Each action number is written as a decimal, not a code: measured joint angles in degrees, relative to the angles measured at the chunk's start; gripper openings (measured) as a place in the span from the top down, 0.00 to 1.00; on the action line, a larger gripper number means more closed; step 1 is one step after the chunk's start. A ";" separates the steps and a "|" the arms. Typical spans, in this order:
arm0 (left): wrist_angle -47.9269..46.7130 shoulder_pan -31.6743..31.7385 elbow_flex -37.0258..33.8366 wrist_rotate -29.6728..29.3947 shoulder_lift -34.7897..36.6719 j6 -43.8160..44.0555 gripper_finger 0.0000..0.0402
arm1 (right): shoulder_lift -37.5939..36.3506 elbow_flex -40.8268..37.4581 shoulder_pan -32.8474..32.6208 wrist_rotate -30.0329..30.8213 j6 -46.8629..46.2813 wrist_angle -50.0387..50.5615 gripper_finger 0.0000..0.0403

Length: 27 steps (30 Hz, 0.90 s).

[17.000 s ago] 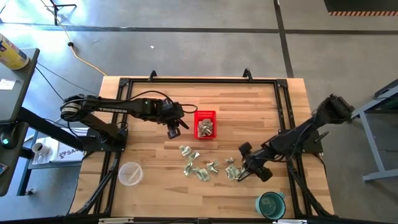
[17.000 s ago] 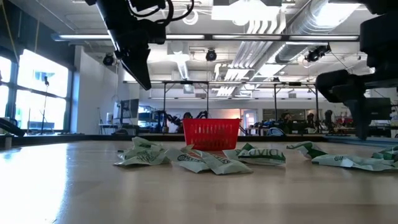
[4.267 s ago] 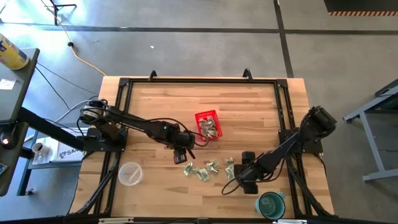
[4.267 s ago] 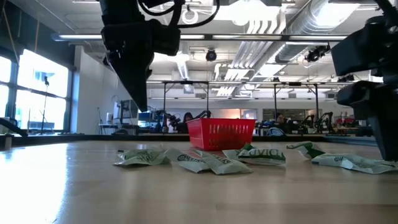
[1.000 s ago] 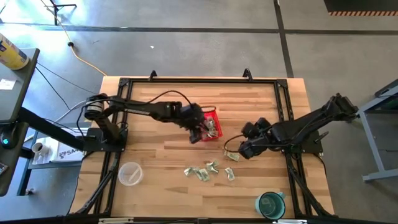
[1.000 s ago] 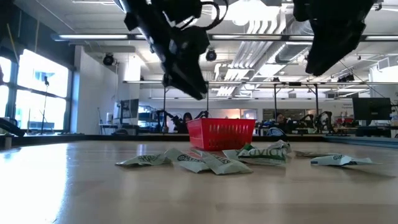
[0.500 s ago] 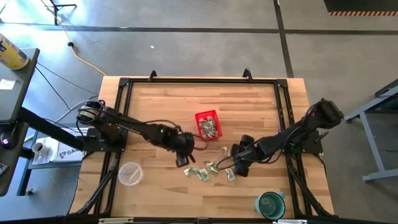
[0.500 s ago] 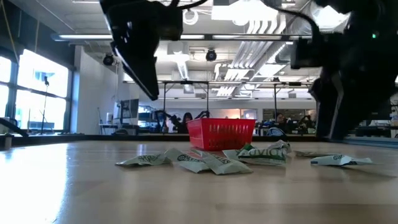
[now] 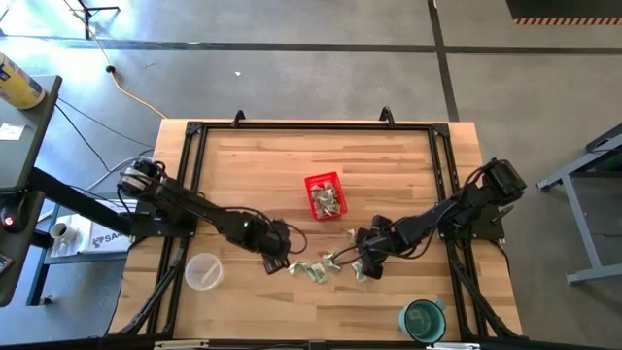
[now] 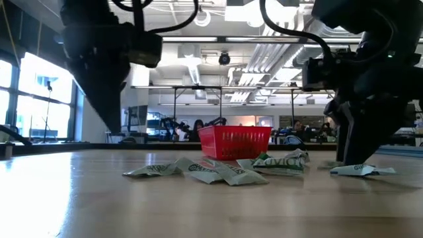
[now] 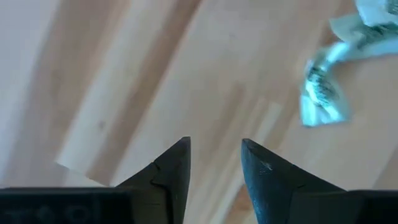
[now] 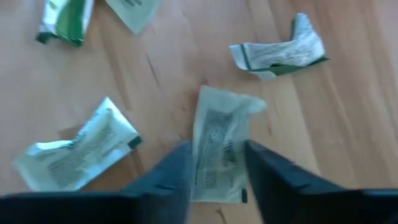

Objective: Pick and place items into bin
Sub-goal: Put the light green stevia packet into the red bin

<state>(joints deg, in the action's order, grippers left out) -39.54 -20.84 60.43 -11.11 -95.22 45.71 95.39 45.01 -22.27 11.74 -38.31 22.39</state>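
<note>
Several pale green-and-white wrapped items [image 9: 313,270] lie loose on the wooden table, nearer the front edge than the red basket [image 9: 321,177]. The basket holds several more of them. My right gripper [image 9: 364,264] is down at the right end of this scatter, shut on one item [image 12: 219,124]. My left gripper [image 9: 272,261] hangs open just left of the scatter, a little above the bare wood [image 11: 214,143]. Nothing is between its fingers; the nearest item [image 11: 323,102] lies off to one side. My right gripper has one wrinkled item between its two fingers, which meet its two long edges [image 12: 202,155] toward its near end. The fingers come steeply from above and lie along the piece. The item lies flat on the table, its far end [image 12: 249,104] sticking out past the fingertips.
A clear plastic cup [image 9: 204,272] stands near the front left and a teal cup [image 9: 423,319] at the front right corner. Black frame rails [image 9: 185,194] run along the table's sides. Other loose items [image 12: 280,53] lie close around the right gripper.
My left gripper has left the basket and gone toward the table's near left, sinking toward the wood beside the scatter. My right gripper has dropped from above the table onto the right end of the scatter and has rolled at the wrist.
</note>
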 joint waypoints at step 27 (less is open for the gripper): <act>20.16 -3.17 -1.32 0.00 -4.88 13.14 0.40 | -4.44 13.61 28.54 -17.22 14.03 -2.15 0.61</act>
<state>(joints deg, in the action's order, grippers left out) -19.38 -24.01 59.11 -11.11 -100.10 58.84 90.96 58.62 6.27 -5.49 -24.28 20.24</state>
